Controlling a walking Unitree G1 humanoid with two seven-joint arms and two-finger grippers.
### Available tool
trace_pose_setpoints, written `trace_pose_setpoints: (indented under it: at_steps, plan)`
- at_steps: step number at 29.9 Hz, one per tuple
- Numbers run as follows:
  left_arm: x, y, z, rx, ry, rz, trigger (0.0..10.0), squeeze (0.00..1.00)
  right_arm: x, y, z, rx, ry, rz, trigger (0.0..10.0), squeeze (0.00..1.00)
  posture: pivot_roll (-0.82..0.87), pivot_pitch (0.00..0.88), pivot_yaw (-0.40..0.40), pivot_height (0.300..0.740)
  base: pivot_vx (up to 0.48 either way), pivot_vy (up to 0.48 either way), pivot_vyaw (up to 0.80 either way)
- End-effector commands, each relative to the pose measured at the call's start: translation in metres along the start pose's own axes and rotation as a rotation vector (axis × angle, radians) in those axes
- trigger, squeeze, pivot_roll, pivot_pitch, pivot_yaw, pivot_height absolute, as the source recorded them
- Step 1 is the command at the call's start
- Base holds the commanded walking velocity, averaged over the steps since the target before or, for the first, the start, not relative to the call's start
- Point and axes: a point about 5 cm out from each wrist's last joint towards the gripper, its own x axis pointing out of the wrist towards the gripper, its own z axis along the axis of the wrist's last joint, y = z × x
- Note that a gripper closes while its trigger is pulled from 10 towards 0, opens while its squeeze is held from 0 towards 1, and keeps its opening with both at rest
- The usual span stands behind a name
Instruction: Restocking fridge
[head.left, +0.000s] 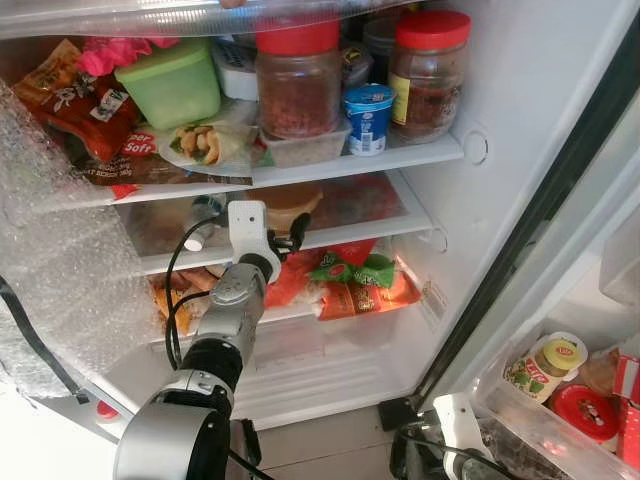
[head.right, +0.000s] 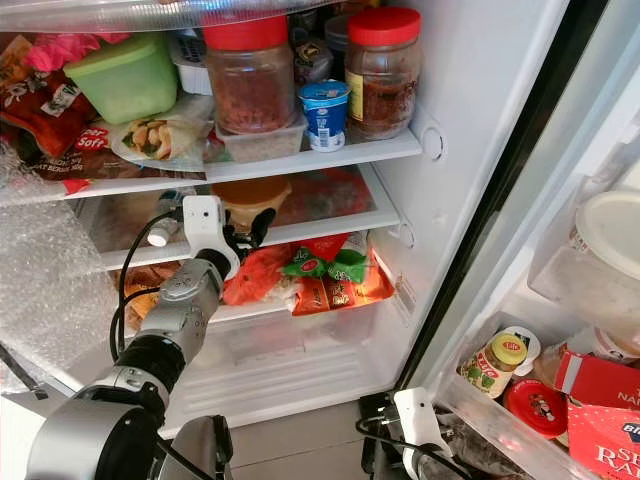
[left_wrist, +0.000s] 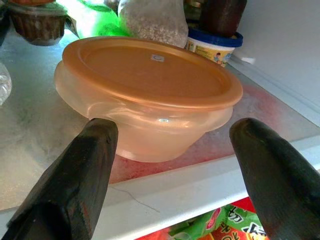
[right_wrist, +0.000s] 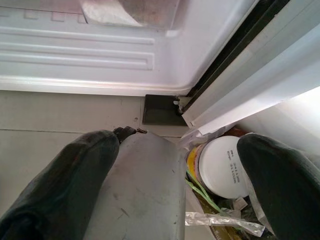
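Orange-lidded and shallow, the translucent plastic bowl (left_wrist: 145, 95) sits on our fridge's second glass shelf (head.left: 400, 215), near its front edge. We have our left gripper (left_wrist: 167, 165) reaching into that shelf with its two black fingers spread wide, holding nothing; the bowl lies straight ahead of the fingers, just beyond their tips, and the gap looks narrower than the bowl itself. One fingertip (left_wrist: 102, 132) seems close to the bowl's wall, though we cannot tell if it touches. We judge the left arm is the nearer one by far. Our right gripper (right_wrist: 175, 180) hangs low by the fridge's foot, fingers apart and empty, above a grey pouch (right_wrist: 140, 190).
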Motion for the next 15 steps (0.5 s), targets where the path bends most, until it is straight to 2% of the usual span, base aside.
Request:
trace_pose_setpoints:
  at_steps: [1,3,5,6,7,9,10,11,13,15]
  plan:
    - [-0.002,0.001,-0.003,0.010,-0.002,-0.004,10.0,0.00,-0.013,0.019,-0.050,-0.011,0.203,0.067,10.0,0.00,-0.07,0.060,0.043,0.563,0.000,0.000,0.00]
    - [-0.015,0.003,-0.003,0.068,-0.064,-0.023,10.0,0.00,-0.013,0.019,-0.051,-0.005,0.203,0.066,10.0,0.00,-0.07,0.063,0.042,0.563,0.000,0.000,0.00]
    - [-0.019,0.003,-0.003,0.066,-0.084,-0.029,10.0,0.00,-0.013,0.020,-0.051,-0.006,0.203,0.067,10.0,0.00,-0.05,0.067,0.041,0.563,0.000,0.000,0.00]
    - [-0.027,0.004,-0.002,0.107,-0.117,-0.039,10.0,0.00,-0.013,0.020,-0.051,-0.006,0.203,0.068,10.0,0.00,-0.05,0.070,0.041,0.563,0.000,0.000,0.00]
    - [-0.027,0.004,-0.002,0.107,-0.117,-0.039,10.0,0.00,-0.013,0.020,-0.051,-0.006,0.203,0.068,10.0,0.00,-0.05,0.070,0.041,0.563,0.000,0.000,0.00]
    - [-0.042,0.006,0.000,0.184,-0.160,-0.028,10.0,0.00,-0.014,0.020,-0.051,-0.007,0.203,0.069,10.0,0.00,-0.05,0.071,0.043,0.563,0.000,0.000,0.00]
    - [-0.042,0.006,0.000,0.184,-0.160,-0.028,10.0,0.00,-0.014,0.020,-0.051,-0.007,0.203,0.069,10.0,0.00,-0.05,0.071,0.043,0.563,0.000,0.000,0.00]
    - [-0.052,0.009,-0.001,0.232,-0.167,-0.006,10.0,0.00,-0.014,0.020,-0.052,-0.006,0.203,0.069,10.0,0.00,-0.05,0.073,0.046,0.563,0.000,0.000,0.00]
    - [-0.057,0.010,-0.002,0.248,-0.171,0.004,10.0,0.00,-0.014,0.020,-0.052,-0.005,0.203,0.069,10.0,0.00,-0.05,0.074,0.045,0.563,0.000,0.000,0.00]
    - [-0.070,0.009,-0.004,0.290,-0.176,0.022,10.0,0.00,-0.014,0.020,-0.052,-0.004,0.203,0.069,10.0,0.00,-0.05,0.076,0.045,0.563,0.000,0.000,0.00]
